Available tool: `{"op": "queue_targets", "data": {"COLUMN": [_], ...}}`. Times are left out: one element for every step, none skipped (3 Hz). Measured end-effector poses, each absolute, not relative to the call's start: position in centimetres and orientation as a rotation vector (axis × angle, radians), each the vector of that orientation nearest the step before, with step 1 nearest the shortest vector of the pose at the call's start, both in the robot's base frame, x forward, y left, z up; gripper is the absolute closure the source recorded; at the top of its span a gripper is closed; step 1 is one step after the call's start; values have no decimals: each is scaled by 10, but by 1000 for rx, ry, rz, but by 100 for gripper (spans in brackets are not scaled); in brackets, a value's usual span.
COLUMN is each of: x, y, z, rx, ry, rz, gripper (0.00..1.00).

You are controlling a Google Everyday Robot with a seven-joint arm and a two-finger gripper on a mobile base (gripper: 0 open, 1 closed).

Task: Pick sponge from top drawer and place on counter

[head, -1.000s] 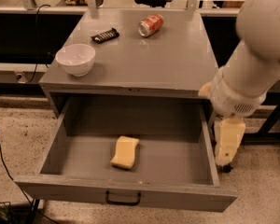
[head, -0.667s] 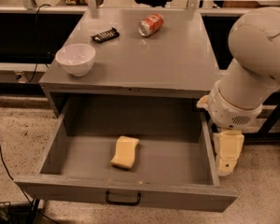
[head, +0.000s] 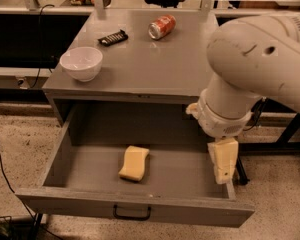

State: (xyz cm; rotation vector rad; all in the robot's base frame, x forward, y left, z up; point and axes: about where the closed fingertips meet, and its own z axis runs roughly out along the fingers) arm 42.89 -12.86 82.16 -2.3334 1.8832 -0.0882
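Observation:
The pale-yellow sponge [head: 134,163] lies flat on the floor of the open top drawer [head: 90,161], a little left of its middle. The drawer is pulled fully out, its dark bar handle [head: 132,213] at the front. The grey counter [head: 145,59] is above it. My gripper [head: 223,165] hangs from the big white arm over the drawer's right side, its cream fingers pointing down, well to the right of the sponge and not touching it.
On the counter stand a white bowl [head: 81,63] at the front left, a dark flat bar [head: 113,37] behind it and a tipped orange can [head: 161,27] at the back. Dark desks and cables surround the cabinet.
The arm has swung left and the gripper has moved in over the drawer's right side, nearer the sponge. The sponge has not moved.

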Motion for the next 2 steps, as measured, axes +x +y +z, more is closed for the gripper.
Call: {"op": "queue_targets", "data": {"x": [452, 471], "y": [-77, -23], "z": [822, 820], "rx": [-2549, -2716], "ry": [1555, 1184], "rz": [-226, -257], "gripper": [0, 0]}}
